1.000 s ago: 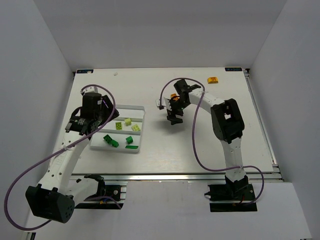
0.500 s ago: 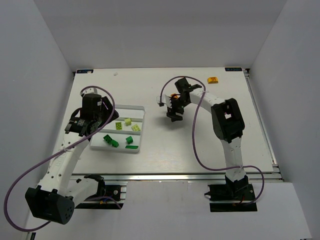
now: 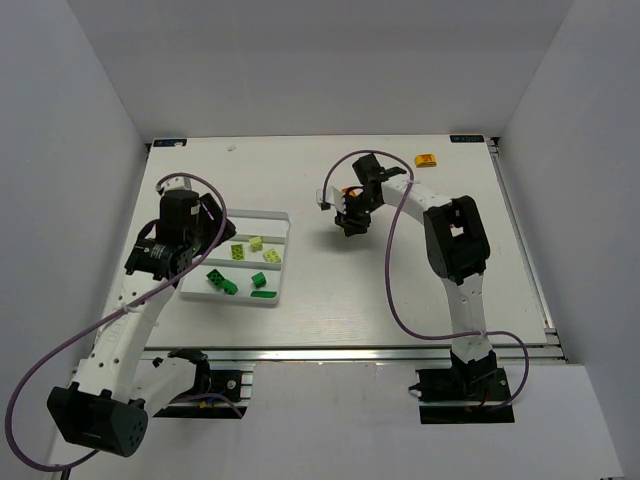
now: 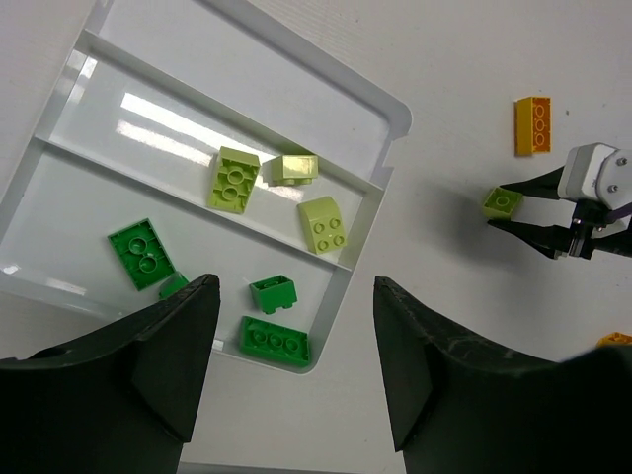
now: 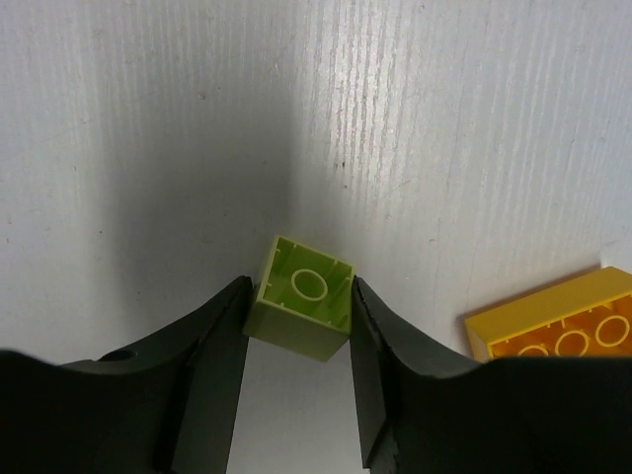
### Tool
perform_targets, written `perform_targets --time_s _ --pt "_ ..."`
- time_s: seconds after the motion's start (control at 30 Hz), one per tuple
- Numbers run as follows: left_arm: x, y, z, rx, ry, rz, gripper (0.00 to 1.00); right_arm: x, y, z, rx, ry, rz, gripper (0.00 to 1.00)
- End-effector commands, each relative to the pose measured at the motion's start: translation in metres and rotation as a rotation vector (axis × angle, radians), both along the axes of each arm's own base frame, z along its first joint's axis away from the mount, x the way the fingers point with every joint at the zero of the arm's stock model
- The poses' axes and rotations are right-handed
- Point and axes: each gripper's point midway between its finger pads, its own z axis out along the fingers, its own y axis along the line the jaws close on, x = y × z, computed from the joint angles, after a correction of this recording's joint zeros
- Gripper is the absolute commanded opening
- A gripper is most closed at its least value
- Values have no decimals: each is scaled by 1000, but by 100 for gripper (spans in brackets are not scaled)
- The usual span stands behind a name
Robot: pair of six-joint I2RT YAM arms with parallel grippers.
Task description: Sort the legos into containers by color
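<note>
the white tabletop (image 3: 330,300) is boxed in by white walls on its left, far and right sides. its near edge is the rail that carries my two bases. the tray (image 4: 227,64) lies on the left half. a wide strip of open surface runs between its right wall and my right fingers (image 5: 237,316), and there is more open room past that arm on the right.

my left fingers (image 4: 202,306) hang spread wide above the tray's left part, with nothing between them. my right fingers pinch a lime brick (image 5: 301,296) by two opposite sides. it is in the far half of the tabletop, well apart from the tray. i cannot tell whether it rests on the surface or is lifted.

count: three lime bricks (image 4: 234,178) lie in the tray's middle compartment. four dark green bricks (image 4: 146,254) lie in the near one, one of them partly behind my left finger. outside the tray, an orange brick (image 5: 553,326) sits just beside the pinched one without touching it, and a yellow-orange piece (image 3: 426,160) lies near the far right corner. a sliver of orange (image 4: 617,339) shows at the edge of the left wrist view.

two small blue tags (image 3: 467,138) sit at the far corners, too small to read.
</note>
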Motion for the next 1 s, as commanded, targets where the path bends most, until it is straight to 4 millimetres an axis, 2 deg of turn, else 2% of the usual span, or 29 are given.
perform_targets --time_s 0.0,0.1,0.2,0.23,0.3,0.33,0.4,0.43,0.47,0.53,0.57,0.63,0.77,0.9,0.97 --pt "-3 2 19 -20 -71 11 73 -11 0 0 -1 51 18 27" --pt "-5 1 30 -35 -126 5 73 -20 9 16 49 72 41 21" --pt "-9 -1 47 -61 -199 -7 73 -30 34 58 153 64 84 20" --pt "-13 0 53 -68 -227 -10 73 -44 52 70 201 85 123 19" --pt "-15 0 60 -79 -264 -12 73 -49 71 95 259 83 134 20" --pt "-19 1 62 -89 -280 -7 73 -64 95 104 296 87 182 20" --pt "-23 2 63 -95 -293 4 73 -69 116 115 336 108 172 20" --pt "-25 3 60 -103 -291 12 73 -84 134 116 347 118 203 21" --pt "-28 4 60 -107 -293 14 73 -82 147 120 376 93 210 21" --pt "-30 2 59 -126 -289 18 74 -96 168 115 387 119 207 23" --pt "-32 2 55 -132 -283 20 73 -94 177 117 406 96 210 23" --pt "-35 0 55 -155 -286 20 73 -98 189 112 404 103 192 24" --pt "-40 0 53 -176 -287 25 74 -89 209 104 413 72 138 25" --pt "-46 -2 53 -182 -278 12 74 -80 226 92 410 56 85 31" --pt "-47 -4 51 -187 -271 3 74 -82 231 90 407 57 84 35"
